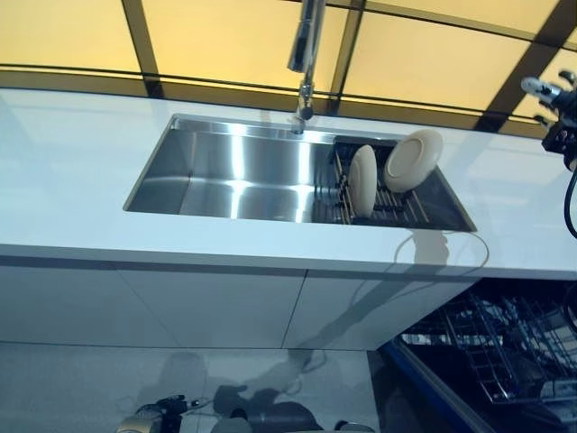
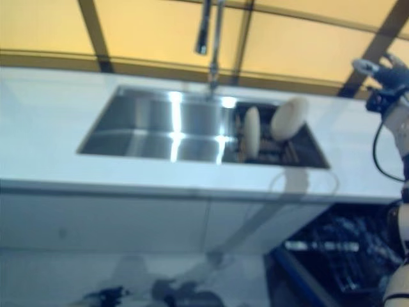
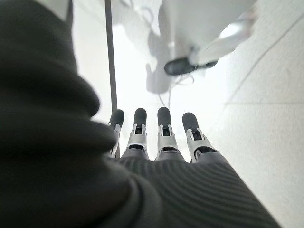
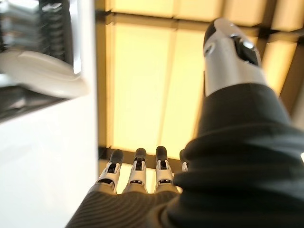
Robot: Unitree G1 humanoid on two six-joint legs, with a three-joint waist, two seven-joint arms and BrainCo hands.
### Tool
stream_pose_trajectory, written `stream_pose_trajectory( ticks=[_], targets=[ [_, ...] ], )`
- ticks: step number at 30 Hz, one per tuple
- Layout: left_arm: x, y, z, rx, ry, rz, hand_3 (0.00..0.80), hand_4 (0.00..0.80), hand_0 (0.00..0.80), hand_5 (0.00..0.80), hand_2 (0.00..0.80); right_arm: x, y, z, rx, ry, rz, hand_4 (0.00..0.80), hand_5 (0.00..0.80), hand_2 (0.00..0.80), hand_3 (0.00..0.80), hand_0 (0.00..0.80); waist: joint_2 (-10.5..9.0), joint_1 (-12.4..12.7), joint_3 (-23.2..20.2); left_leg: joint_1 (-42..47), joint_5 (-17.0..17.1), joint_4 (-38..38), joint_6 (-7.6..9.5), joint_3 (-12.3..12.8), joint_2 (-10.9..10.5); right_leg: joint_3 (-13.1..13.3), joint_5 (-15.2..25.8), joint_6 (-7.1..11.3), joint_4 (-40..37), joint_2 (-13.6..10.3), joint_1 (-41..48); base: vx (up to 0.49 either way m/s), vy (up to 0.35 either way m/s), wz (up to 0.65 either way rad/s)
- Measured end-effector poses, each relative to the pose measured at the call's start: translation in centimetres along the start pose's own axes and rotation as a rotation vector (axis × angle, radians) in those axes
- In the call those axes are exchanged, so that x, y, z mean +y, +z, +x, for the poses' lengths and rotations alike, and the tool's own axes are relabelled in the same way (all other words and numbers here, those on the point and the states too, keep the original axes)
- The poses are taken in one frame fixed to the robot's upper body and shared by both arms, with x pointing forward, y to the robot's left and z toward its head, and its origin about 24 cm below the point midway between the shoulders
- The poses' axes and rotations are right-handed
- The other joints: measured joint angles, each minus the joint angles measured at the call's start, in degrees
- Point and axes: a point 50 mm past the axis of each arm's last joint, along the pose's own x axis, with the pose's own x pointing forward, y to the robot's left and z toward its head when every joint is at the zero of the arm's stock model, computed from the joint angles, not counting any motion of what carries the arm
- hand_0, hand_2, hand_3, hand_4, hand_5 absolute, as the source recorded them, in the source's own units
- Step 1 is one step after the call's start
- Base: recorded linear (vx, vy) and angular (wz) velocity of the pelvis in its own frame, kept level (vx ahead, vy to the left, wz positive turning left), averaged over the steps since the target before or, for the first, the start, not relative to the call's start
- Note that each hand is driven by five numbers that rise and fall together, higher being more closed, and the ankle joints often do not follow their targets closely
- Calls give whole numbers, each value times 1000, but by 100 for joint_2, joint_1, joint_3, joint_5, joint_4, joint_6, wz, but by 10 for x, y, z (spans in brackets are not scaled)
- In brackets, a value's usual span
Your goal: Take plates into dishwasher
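Two cream plates stand on edge in a dark rack (image 1: 397, 203) in the right part of the steel sink (image 1: 225, 171): one nearly edge-on (image 1: 362, 179), and one tilted, leaning to its right (image 1: 413, 160). My right hand (image 1: 554, 108) is raised over the counter to the right of the sink, apart from the plates. Its fingers (image 4: 137, 173) are straight and it holds nothing. A plate (image 4: 42, 71) shows at the edge of the right wrist view. My left hand (image 3: 161, 137) hangs low over the floor with straight fingers, empty.
A tall faucet (image 1: 306, 54) rises behind the sink's middle. The white counter (image 1: 72, 171) runs left and right of the sink. Below the counter at the right, the dishwasher stands open with its wire rack (image 1: 505, 352) pulled out. White cabinet fronts (image 1: 180, 307) are below the sink.
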Motion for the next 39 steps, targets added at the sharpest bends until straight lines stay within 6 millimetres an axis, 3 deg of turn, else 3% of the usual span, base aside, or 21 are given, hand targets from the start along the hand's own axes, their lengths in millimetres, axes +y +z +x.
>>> stream_pose_trajectory(
  ticks=[3, 5, 6, 9, 11, 15, 21, 27, 39],
  targets=[
    [1, -1, 0, 4, 25, -18, 0, 0, 0, 0, 0, -1, 2, 1, 27, -22, -11, 0, 0, 0, 0, 0, -93, -3, 32, 175, 1, -147, -161, -130, 10, 113, 383, 4, -265, 4, -90, 110, -184, 31],
    [10, -9, -2, 19, 66, -80, 0, 0, 0, 0, 0, 2, -3, 2, 57, -28, -10, 0, 0, 0, 0, 0, -337, 13, -39, 339, -38, -241, -335, -196, -78, 186, 557, -36, -288, 28, 78, 146, -107, 31],
    [8, -19, -2, 43, 70, -116, 0, 0, 0, 0, 0, 4, -6, 3, 73, -29, -10, 0, 0, 0, 0, 0, -306, 8, -115, 372, -81, -268, -463, -196, 81, 214, 556, -242, -493, 212, 266, 100, -53, 23],
    [-5, -28, 0, 73, 31, -128, 0, 0, 0, 0, 0, 2, -5, 3, 90, -27, -15, 0, 0, 0, 0, 0, -105, 154, -128, 395, -87, -307, -594, -170, 467, 195, 548, -465, -539, 652, 275, 185, -20, -5],
    [-16, -34, 1, 86, 5, -136, 0, 0, 0, 0, 0, 1, -6, 4, 113, -24, -38, 0, 0, 0, 0, 0, -45, 178, -154, 451, -87, -360, -594, -64, 535, 203, 506, -516, -538, 726, 279, 136, 22, -13],
    [-27, -37, 2, 95, -26, -144, 0, 0, 0, 0, 0, 1, -11, 4, 147, -32, -50, 0, 0, 0, 0, 0, 16, 159, -167, 649, -50, -554, -796, -58, 515, 210, 468, -491, -539, 733, 362, 107, 12, -3],
    [-14, -45, 0, 110, 6, -126, 0, 0, 0, 0, 0, 8, -15, 5, 168, -23, -57, 0, 0, 0, 0, 0, 2, 170, -262, 741, -36, -607, -759, -43, 429, 210, 460, -419, -560, 639, 430, 67, -33, 1],
    [-12, -63, -3, 160, 13, -121, 0, 0, 0, 0, 0, 13, -21, 5, 210, -1, -76, 0, 0, 0, 0, 0, 134, 159, -383, 639, -35, -602, -760, -16, 443, 256, 473, -425, -565, 657, 312, 33, -55, -3],
    [-15, -57, -2, 147, 4, -117, 0, 0, 0, 0, 0, 35, -26, 5, 237, 59, -77, 0, 0, 0, 0, 0, 255, 153, -297, 306, 24, -575, -760, -6, 437, 306, 562, -449, -562, 667, -42, -38, -56, -2]
  ],
)
